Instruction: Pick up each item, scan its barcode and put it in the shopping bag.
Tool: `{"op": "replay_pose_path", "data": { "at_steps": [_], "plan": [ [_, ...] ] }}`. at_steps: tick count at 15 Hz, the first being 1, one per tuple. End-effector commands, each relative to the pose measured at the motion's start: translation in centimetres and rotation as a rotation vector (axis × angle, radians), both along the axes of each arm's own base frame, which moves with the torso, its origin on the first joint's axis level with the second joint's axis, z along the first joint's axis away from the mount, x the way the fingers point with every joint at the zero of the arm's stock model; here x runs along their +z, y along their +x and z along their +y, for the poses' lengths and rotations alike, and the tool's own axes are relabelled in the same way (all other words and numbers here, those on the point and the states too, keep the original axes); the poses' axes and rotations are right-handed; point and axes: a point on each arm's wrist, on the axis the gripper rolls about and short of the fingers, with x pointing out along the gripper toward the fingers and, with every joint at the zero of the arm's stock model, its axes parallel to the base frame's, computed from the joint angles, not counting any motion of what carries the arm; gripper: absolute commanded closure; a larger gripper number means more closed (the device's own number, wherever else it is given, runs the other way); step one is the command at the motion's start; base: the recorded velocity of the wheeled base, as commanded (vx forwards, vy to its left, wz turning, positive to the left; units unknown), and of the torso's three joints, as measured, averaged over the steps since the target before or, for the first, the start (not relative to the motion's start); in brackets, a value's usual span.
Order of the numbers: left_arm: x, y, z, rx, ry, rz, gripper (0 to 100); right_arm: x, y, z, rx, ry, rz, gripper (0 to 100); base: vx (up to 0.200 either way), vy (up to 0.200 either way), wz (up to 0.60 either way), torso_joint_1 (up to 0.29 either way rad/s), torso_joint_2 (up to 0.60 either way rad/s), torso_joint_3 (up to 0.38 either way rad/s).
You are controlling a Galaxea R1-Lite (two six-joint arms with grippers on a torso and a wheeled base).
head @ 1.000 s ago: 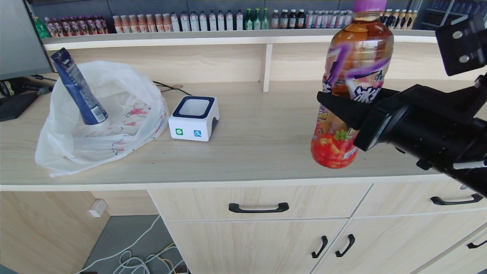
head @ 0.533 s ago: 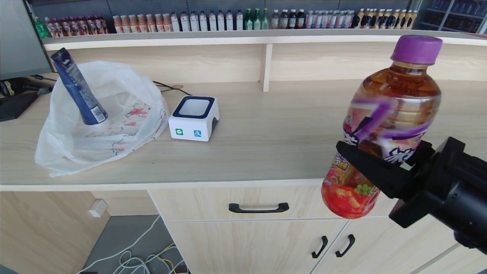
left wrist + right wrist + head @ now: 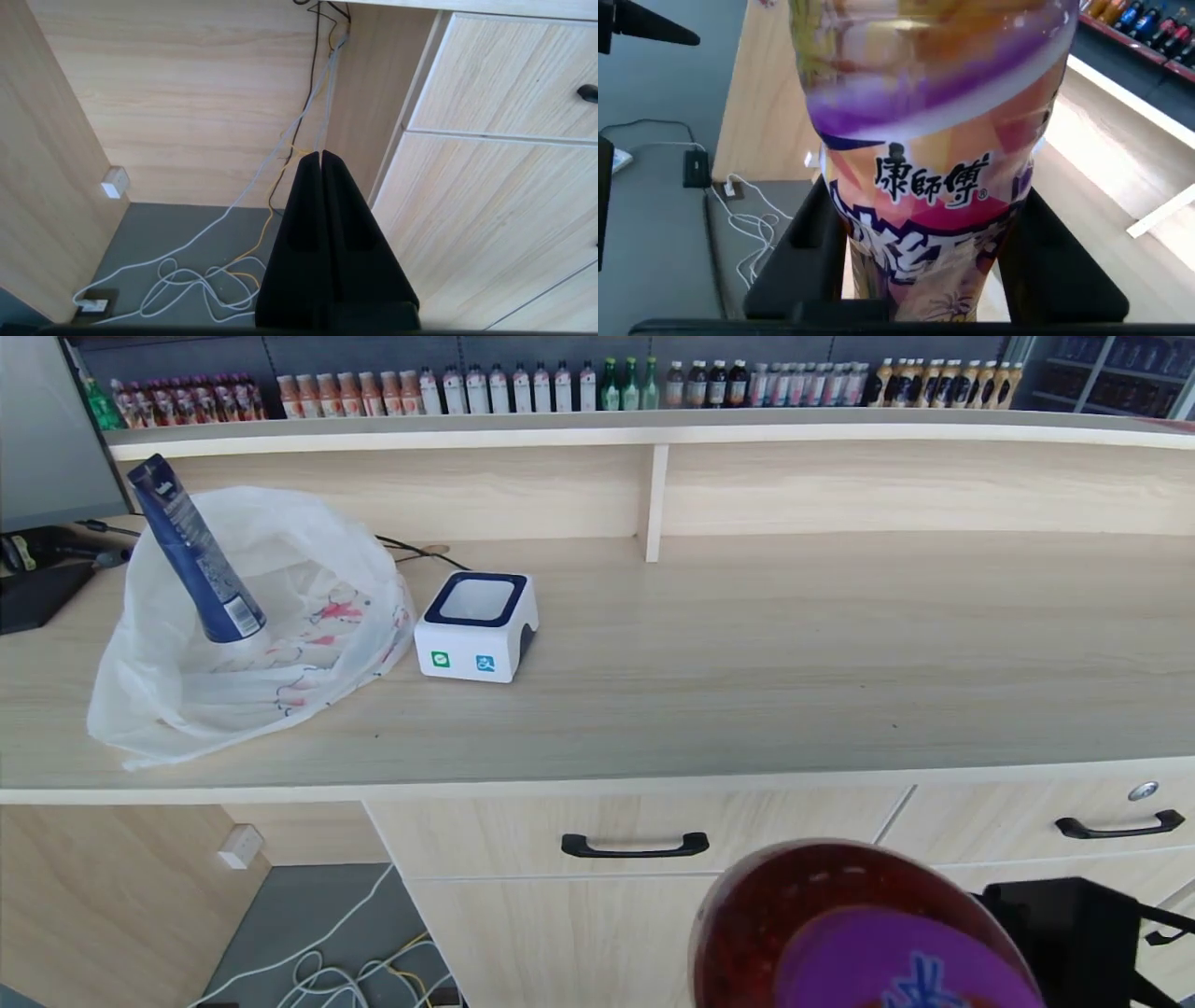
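A tea bottle [image 3: 812,905] with a purple cap [image 3: 896,966] sits low in the head view, in front of the drawers, its cap end turned toward the camera. My right gripper [image 3: 924,238] is shut on the bottle [image 3: 934,121], one black finger [image 3: 799,257] on each side of its label. The white shopping bag [image 3: 308,616] lies open at the counter's left with a dark blue tube [image 3: 196,555] leaning in it. The white scanner box [image 3: 478,627] stands just right of the bag. My left gripper [image 3: 322,163] hangs shut and empty below the counter.
The wooden counter [image 3: 747,653] has a raised back shelf with a divider [image 3: 656,499]. Drawers with black handles [image 3: 635,846] lie under the counter's front edge. Cables [image 3: 215,271] trail on the floor beneath the left arm. A dark device [image 3: 37,593] sits at the far left.
The right arm has moved with the bottle toward the camera and slightly down, and the bottle has tipped so its cap faces the camera.
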Motion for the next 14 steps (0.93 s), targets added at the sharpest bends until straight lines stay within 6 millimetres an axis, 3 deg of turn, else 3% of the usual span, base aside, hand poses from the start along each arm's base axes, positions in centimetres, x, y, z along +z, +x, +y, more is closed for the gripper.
{"op": "replay_pose_path", "data": {
  "at_steps": [1,4,8,11,14],
  "plan": [
    [0.0,0.0,0.0,0.000,0.000,0.000,100,-1.1,0.6,1.8,0.001,-0.083,-0.031,100,0.000,0.000,0.00,0.000,0.00,0.000],
    [0.0,0.0,0.0,0.000,0.000,0.000,100,-1.5,1.6,1.7,-0.048,-0.157,-0.127,100,0.000,0.000,0.00,0.000,0.00,0.000],
    [0.0,0.0,0.0,0.000,0.000,0.000,100,-0.3,2.4,2.2,0.022,-0.238,-0.431,100,0.000,0.000,0.00,0.000,0.00,0.000],
    [0.0,0.0,0.0,0.000,0.000,0.000,100,0.6,2.5,3.3,0.071,-0.265,-0.624,100,0.000,0.000,0.00,0.000,0.00,0.000],
    [0.0,0.0,0.0,0.000,0.000,0.000,100,0.6,3.1,4.6,0.070,-0.289,-0.688,100,0.000,0.000,0.00,0.000,0.00,0.000]
  ]
}}
